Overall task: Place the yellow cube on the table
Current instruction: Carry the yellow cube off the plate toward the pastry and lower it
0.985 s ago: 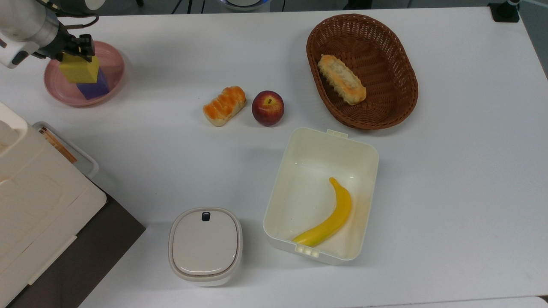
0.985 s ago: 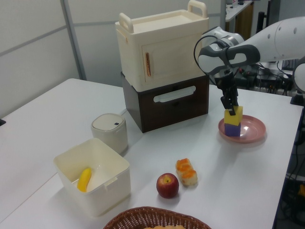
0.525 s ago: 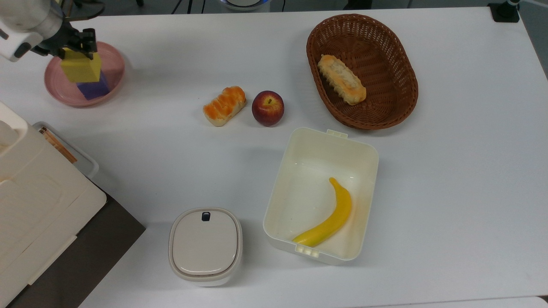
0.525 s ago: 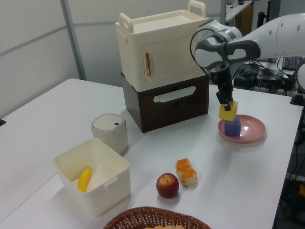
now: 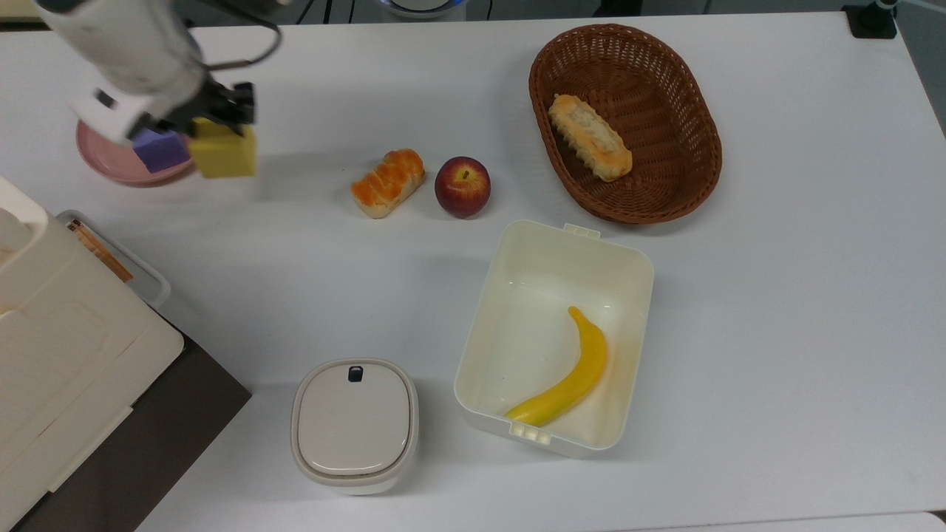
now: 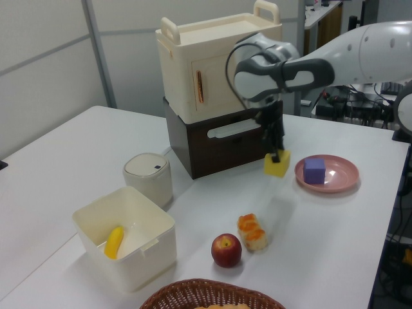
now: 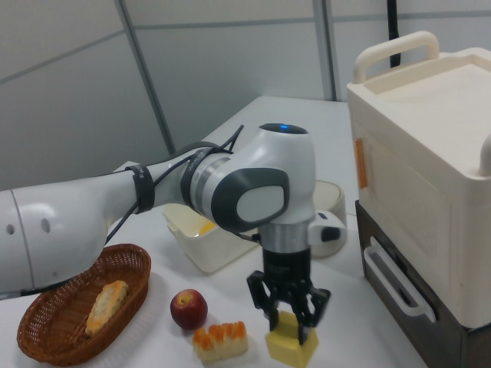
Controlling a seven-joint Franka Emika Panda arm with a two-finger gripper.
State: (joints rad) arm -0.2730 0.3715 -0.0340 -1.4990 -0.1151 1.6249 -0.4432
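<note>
free: bare table (image 5: pixel 295 244) mid | blocked: pink dish (image 5: pixel 100 159) w/ purple cube (image 5: pixel 159 150), bread (image 5: pixel 387 182), apple (image 5: pixel 463 186)

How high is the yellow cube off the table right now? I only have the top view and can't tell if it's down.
Observer: Not down. In the left view the yellow cube hangs in the air, with a visible gap above the table.
Operator: Is it clear of the pink dish?
Observer: Yes. In the left view it sits off the left view's left of the pink dish, with a gap to the rim. The purple cube sits alone in the dish.
Operator: How is the grip?
Observer: In the right view the gripper is shut on the cube's upper part, and most of the cube hangs below it.
</note>
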